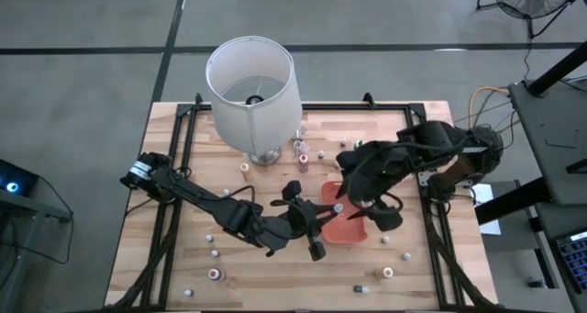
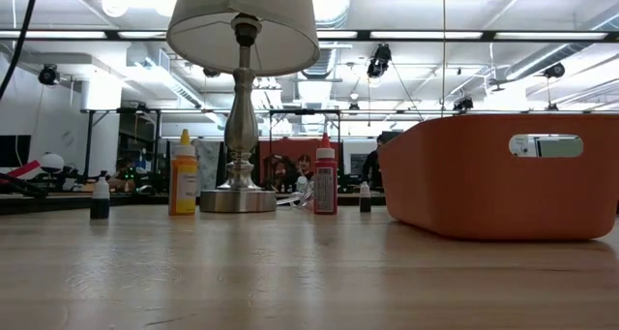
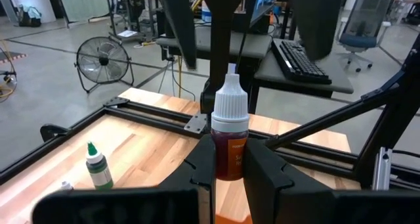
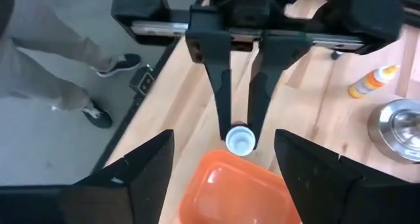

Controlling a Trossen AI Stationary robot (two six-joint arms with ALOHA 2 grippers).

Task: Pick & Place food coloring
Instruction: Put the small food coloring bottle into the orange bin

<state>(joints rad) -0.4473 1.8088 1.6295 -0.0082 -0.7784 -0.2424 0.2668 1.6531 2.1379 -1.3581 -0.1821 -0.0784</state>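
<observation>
Food coloring bottle (image 3: 230, 142), small, white-capped with dark red contents, stands upright pinched between my left claw's (image 3: 230, 168) dark fingers at the rim of the orange oblong plastic tray (image 4: 236, 188). My right claw (image 4: 223, 168) hangs above that tray, fingers spread, empty. More tiny bottles (image 1: 388, 273) dot the wooden table (image 1: 183, 258) around the white-shaded lamp (image 1: 252, 79).

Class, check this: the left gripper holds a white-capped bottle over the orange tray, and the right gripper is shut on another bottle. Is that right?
Not quite. The left gripper does hold the white-capped bottle by the orange tray, but the right gripper is open and holds nothing. The right wrist view shows its fingers standing wide apart, with the tray and the left gripper's bottle between them.
</observation>
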